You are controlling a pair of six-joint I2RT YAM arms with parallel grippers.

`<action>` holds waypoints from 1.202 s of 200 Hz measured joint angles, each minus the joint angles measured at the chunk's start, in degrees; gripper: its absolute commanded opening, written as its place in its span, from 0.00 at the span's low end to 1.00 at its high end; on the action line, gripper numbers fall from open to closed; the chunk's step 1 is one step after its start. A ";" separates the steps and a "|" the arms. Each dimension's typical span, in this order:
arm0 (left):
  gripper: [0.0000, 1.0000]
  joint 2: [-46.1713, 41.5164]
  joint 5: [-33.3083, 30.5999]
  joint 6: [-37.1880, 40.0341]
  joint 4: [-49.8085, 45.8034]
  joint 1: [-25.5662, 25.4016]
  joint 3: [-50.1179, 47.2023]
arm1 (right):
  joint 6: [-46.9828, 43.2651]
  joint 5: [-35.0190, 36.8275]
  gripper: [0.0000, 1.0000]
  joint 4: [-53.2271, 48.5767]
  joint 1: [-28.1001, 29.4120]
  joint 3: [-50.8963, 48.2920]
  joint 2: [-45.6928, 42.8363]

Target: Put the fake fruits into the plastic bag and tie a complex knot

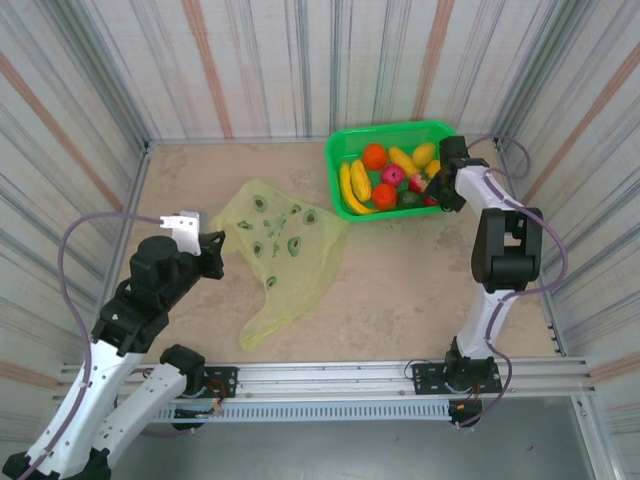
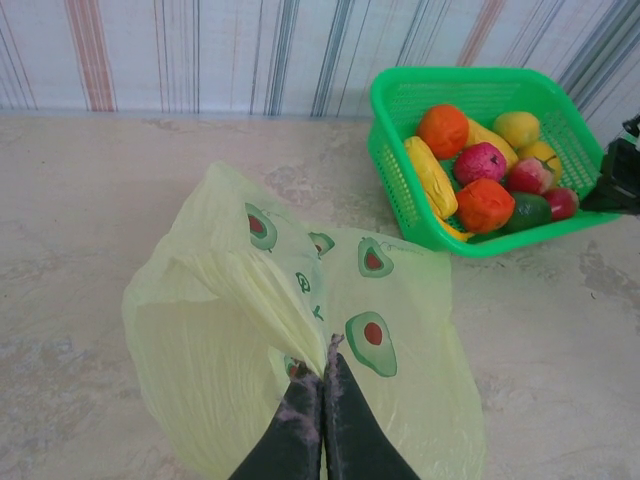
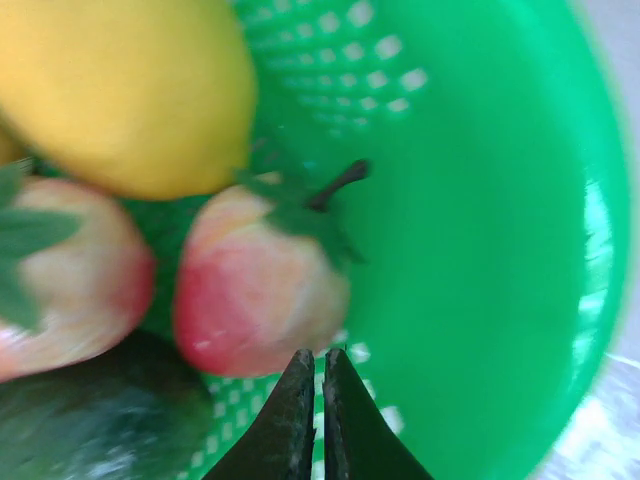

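The plastic bag [image 1: 285, 250] hangs spread out from my left gripper, pale yellow with green avocado prints. My left gripper [image 1: 215, 248] sits at the bag's left edge. In the left wrist view it [image 2: 323, 365] is shut on a pinched fold of the bag [image 2: 230, 340]. The fake fruits [image 1: 385, 175] are piled in the green basket [image 1: 390, 130]. My right gripper [image 1: 437, 190] reaches into the basket's right end. In the right wrist view its jaws [image 3: 320, 358] are shut with nothing between them, just below a pink-red fruit [image 3: 250, 290]. A lemon [image 3: 130, 90] lies beyond.
The basket's green mesh wall [image 3: 500, 200] curves close on the right of my right gripper. A dark green fruit [image 3: 90, 420] lies at its lower left. Striped walls enclose the table on three sides. Bare tabletop [image 1: 400, 290] stretches between bag and right arm.
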 measured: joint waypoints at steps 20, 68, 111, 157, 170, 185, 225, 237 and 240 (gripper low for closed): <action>0.00 0.02 0.17 0.02 0.00 0.00 0.00 | 0.59 1.03 0.10 -0.48 -2.60 -4.57 -3.13; 0.00 0.42 0.35 0.02 -0.02 0.00 0.00 | 0.61 2.29 0.18 -1.51 -2.82 -5.55 -6.62; 0.00 0.87 -1.07 -0.04 -0.87 0.00 0.09 | -1.86 -1.53 0.33 0.35 3.91 -5.99 -9.42; 0.00 1.99 -2.64 -0.04 -1.73 0.74 0.39 | -8.28 -7.65 0.69 -0.22 20.39 6.32 -3.32; 0.00 2.08 -2.64 -0.04 -1.75 0.74 0.39 | -8.79 -8.52 0.69 -0.66 23.41 11.06 -0.50; 0.00 2.05 -2.62 -0.04 -1.73 0.74 0.39 | -8.92 -9.18 0.67 -1.62 25.44 16.37 3.21; 0.00 2.05 -2.60 -0.02 -1.73 1.11 0.39 | -8.46 -10.71 0.60 -5.25 26.23 26.40 13.73; 0.00 2.03 -2.60 -0.02 -1.73 1.11 0.39 | -8.24 -11.23 0.57 -6.10 26.34 26.69 15.39; 0.00 2.01 -2.60 -0.02 -1.73 1.11 0.39 | -8.24 -11.32 0.56 -6.27 26.43 26.82 15.78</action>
